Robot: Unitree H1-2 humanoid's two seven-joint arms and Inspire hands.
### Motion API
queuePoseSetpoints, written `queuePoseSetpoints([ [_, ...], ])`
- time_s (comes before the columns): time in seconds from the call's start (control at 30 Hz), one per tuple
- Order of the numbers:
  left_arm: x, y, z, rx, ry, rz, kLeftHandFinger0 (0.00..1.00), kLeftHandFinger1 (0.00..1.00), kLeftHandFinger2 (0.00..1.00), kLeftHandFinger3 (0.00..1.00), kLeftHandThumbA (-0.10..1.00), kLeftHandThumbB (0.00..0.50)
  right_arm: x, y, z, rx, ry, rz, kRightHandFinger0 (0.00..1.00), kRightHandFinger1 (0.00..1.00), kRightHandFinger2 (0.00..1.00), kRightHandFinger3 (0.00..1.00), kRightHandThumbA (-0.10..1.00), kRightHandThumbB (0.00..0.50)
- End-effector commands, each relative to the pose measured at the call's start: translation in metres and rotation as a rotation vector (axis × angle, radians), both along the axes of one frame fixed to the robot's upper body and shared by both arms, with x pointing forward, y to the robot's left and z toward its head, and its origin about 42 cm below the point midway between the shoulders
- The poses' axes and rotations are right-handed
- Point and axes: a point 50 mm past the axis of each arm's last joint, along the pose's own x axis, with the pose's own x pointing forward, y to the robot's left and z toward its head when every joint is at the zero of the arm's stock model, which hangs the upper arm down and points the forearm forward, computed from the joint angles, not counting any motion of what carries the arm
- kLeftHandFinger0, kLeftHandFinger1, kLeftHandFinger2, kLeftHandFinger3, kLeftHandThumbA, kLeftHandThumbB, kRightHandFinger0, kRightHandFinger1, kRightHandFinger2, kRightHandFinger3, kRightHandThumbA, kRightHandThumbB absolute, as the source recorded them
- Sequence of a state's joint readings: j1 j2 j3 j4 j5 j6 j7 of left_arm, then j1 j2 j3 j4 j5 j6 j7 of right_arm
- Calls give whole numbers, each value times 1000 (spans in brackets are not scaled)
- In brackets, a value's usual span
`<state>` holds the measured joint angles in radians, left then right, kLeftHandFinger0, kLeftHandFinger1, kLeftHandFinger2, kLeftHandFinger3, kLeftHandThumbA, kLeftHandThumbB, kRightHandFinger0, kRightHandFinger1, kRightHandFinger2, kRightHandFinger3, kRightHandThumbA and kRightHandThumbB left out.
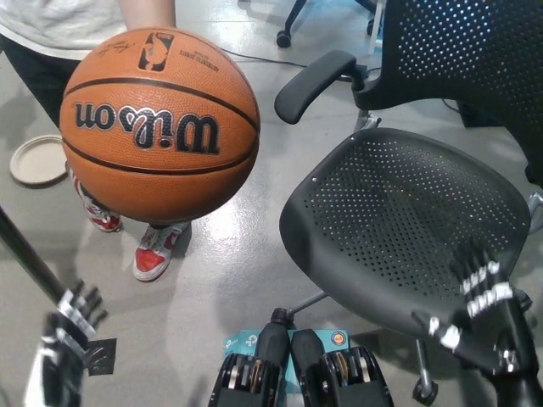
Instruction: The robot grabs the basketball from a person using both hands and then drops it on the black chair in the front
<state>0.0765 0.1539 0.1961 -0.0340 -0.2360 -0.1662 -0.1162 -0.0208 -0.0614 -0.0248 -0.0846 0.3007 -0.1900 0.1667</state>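
Now the ball [159, 123] hangs at the upper left of the head view, offered from above by a person [59, 24] whose arm comes down behind its top. It is high over the floor [229, 271] and well apart from both robot hands. The left hand [64, 348] sits low at the bottom left, fingers spread and empty. The right hand [479, 309] is at the lower right, over the front edge of the chair [399, 212], fingers apart and holding nothing as well.

The step in hand looks like the reach for the ball. Doing it well likely means raising both hands together and bringing them in on opposite sides of the ball, at its widest part, palms facing each other. The right hand has the longer way to go, since it starts over the seat, so it should probably lead or move faster. Squeeze evenly, as a round, smooth ball may slip out of a lopsided grip. Wait for a firm hold before pulling away from the person. The seat lies just right of the ball, so the carry afterwards should be short.
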Motion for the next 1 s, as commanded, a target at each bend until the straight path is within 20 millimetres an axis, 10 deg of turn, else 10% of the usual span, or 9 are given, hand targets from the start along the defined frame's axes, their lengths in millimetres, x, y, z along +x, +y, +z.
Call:
queuePoseSetpoints([
  [0.0, 17, 16, 39, -55, -99, 20, 1000, 1000, 1000, 1000, 1000, 233, 28, 19, 44, 46, -74, 67, 1000, 1000, 1000, 1000, 1000, 252],
  [0.43, 84, 42, 137, -50, -268, -6, 1000, 1000, 1000, 1000, 1000, 228, 124, 85, 122, 235, -87, 246, 1000, 1000, 1000, 1000, 1000, 268],
  [0.97, 164, 7, 195, 25, -204, -127, 1000, 1000, 1000, 1000, 1000, 236, 189, 149, 138, 450, 51, 424, 1000, 1000, 1000, 1000, 1000, 432],
])
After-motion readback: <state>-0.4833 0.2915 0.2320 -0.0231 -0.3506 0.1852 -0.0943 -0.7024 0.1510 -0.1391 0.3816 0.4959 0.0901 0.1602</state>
